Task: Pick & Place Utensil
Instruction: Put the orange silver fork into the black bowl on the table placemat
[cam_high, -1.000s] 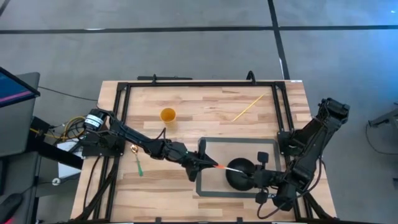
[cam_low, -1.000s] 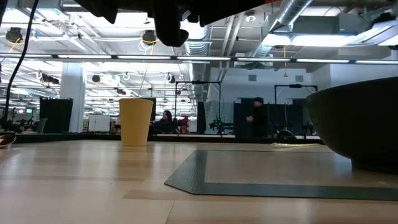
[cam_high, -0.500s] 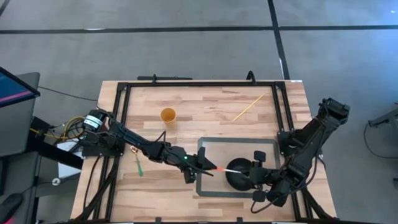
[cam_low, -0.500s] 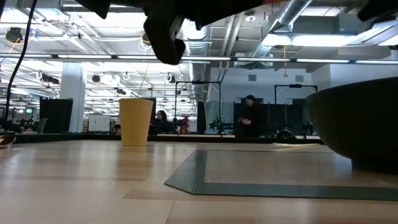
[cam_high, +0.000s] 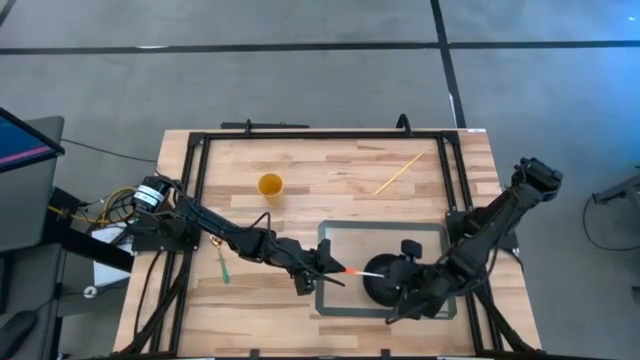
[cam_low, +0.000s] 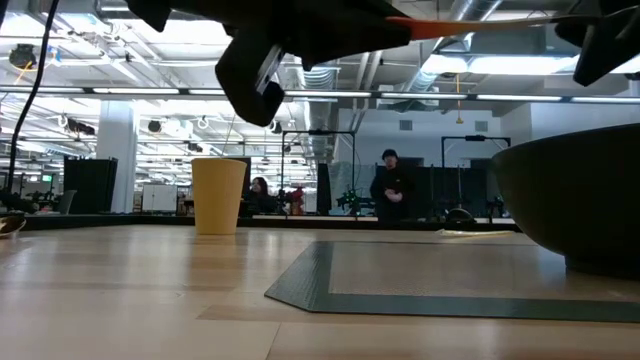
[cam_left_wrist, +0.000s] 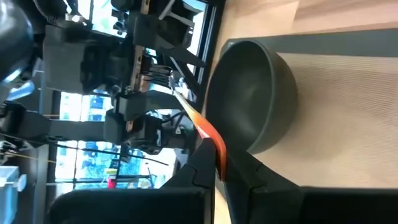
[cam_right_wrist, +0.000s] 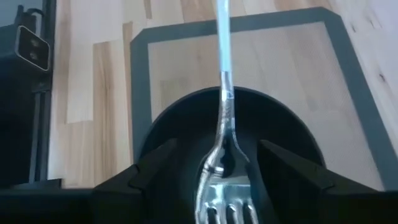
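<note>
Over the last second my right fingers (cam_right_wrist: 227, 186) have spread apart around the fork's (cam_right_wrist: 222, 149) metal head above the black bowl (cam_high: 385, 285), while my left fingers (cam_high: 318, 268) stay clamped on its orange handle end; I judge the handover undone or not yet made, so the left arm alone carries the utensil. The fork lies level over the grey mat (cam_high: 335, 232), at about five o'clock on the table (cam_high: 330, 170), running from three o'clock of my left fingers into the gap between my open right ones.

no readable text, labels, brands or numbers anywhere
</note>
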